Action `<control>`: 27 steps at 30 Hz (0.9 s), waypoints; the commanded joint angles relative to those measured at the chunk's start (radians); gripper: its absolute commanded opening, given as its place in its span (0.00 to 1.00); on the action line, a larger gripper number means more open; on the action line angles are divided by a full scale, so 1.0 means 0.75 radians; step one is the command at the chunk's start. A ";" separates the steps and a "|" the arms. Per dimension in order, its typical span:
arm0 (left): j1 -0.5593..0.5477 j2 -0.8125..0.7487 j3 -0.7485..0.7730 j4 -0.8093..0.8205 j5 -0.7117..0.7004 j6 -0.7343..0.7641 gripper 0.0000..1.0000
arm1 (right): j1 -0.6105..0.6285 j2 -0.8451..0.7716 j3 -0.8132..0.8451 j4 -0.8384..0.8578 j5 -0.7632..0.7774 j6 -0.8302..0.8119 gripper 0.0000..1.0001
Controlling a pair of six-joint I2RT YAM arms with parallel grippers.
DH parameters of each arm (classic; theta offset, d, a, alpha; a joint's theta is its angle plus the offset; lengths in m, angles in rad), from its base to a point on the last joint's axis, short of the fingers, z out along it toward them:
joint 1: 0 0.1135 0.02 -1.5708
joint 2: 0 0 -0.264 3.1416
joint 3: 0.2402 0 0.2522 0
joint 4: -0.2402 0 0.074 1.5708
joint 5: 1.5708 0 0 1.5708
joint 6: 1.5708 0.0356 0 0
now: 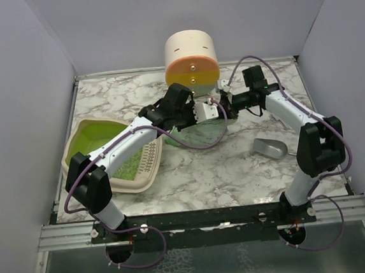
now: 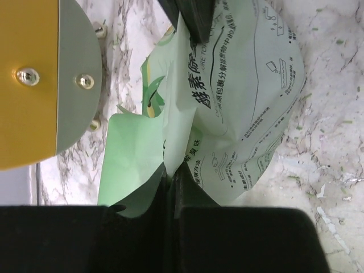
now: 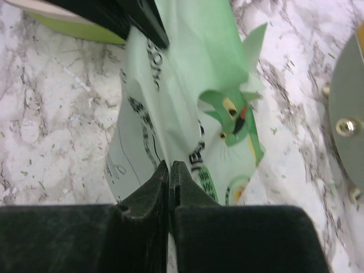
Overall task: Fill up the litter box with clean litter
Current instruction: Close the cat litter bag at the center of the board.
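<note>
**Both pincers clamped on the litter bag: a rip here would spill onto the counter**

The left pincer is closed tight on a fold of the mint-green litter bag. The right pincer is pressed shut on the same thin film from the opposite side. The bag sits between them at mid-counter, in front of the cream cylinder. Whether it rests on the marble or hangs just above it cannot be told.

The litter box lies to the left, beneath the left arm, and the bag is beside it rather than over it. Green litter shows in the tray, and stray granules lie on the marble near the bag.

Both grips are on loose film, not on the bag's body. I judge that a hard pull apart could tear it unevenly and drop granules on the counter, short of the tray. The slick film could also slide out of one pincer, leaving the bag swinging from the other. If the left arm drops while carrying, it could nudge the tray's rim.
</note>
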 commanded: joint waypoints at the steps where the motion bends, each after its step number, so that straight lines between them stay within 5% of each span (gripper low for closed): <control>1: 0.060 -0.168 0.047 0.126 -0.066 0.008 0.00 | -0.245 0.002 -0.076 -0.111 0.184 -0.145 0.01; 19: 0.149 -0.173 0.053 0.100 0.079 -0.076 0.01 | -0.394 0.019 -0.123 -0.111 0.072 -0.212 0.01; 21: 0.133 -0.169 0.068 0.097 0.123 -0.090 0.14 | -0.394 0.016 -0.080 -0.193 0.055 -0.246 0.01; 25: 0.098 -0.197 0.084 0.117 0.230 -0.104 0.66 | -0.394 -0.021 -0.054 -0.270 0.034 -0.273 0.01; 27: 0.075 -0.204 0.105 0.125 0.237 -0.119 0.73 | -0.394 -0.033 -0.057 -0.277 0.026 -0.276 0.01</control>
